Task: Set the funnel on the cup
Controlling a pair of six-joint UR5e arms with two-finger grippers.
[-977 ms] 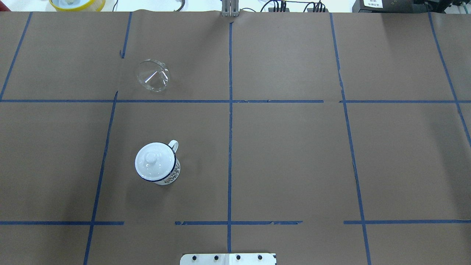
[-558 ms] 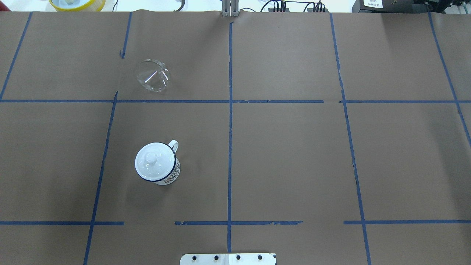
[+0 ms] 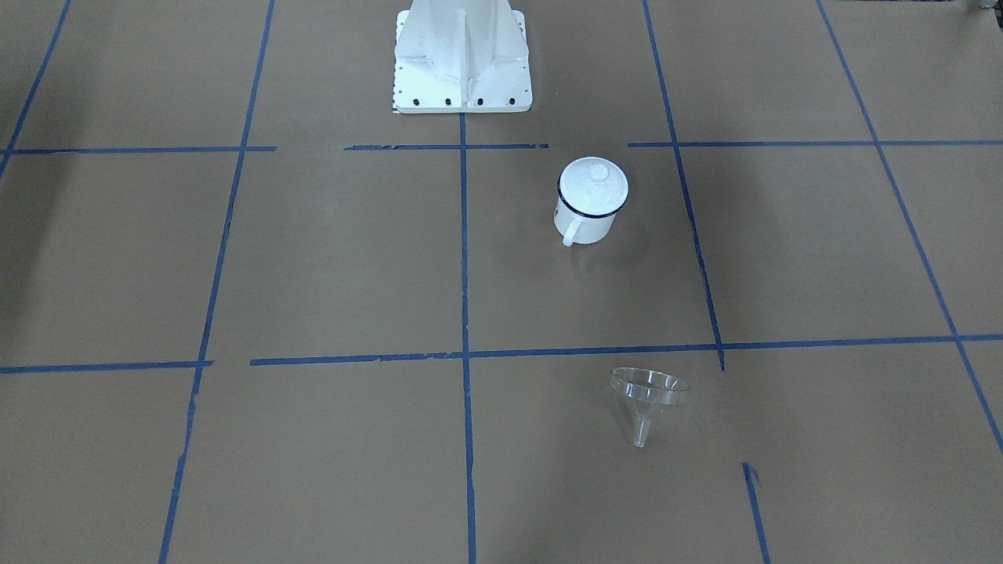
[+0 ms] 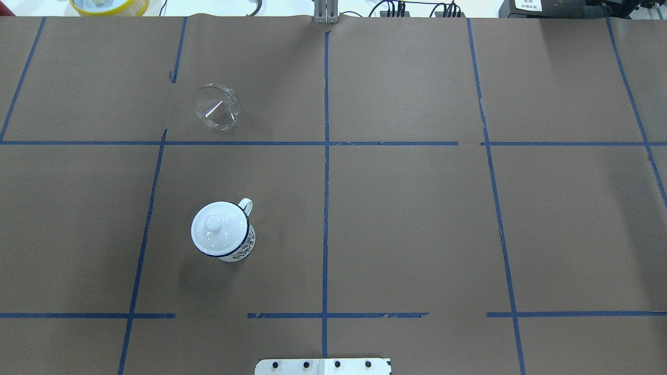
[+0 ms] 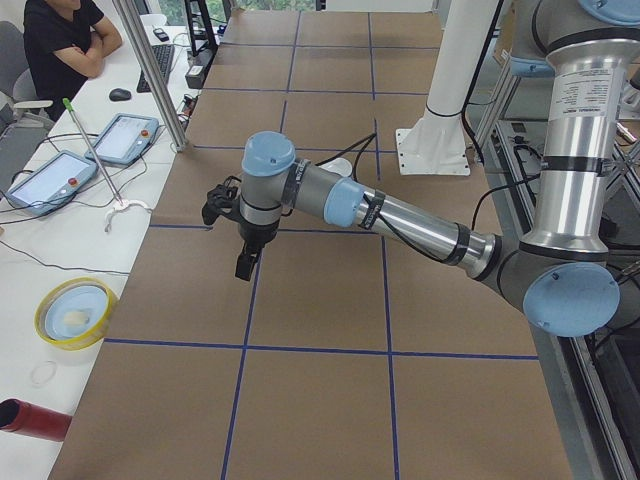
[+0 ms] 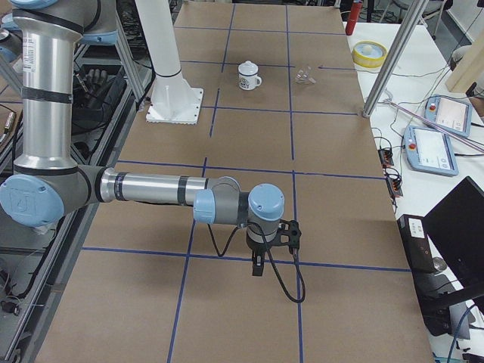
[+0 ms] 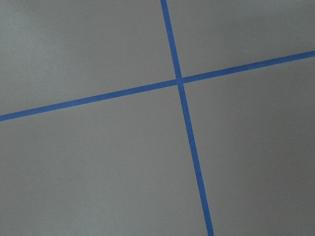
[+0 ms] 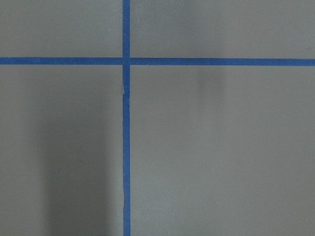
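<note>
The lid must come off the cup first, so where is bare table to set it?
Bare paper lies between cup and funnel, and right of the centre tape line beside the cup. Nowhere looks crowded.

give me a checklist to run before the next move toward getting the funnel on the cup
1. Mouth of the cup free: not ok, the lid sits on it.
2. Is the funnel upright: not ok, it lies tipped on its side, apart from the cup.
3. Access to the funnel: ok, nothing touches it.
4. Is the left gripper open: cannot tell, side view only.
5. Is the right gripper open: cannot tell, side view only.
</note>
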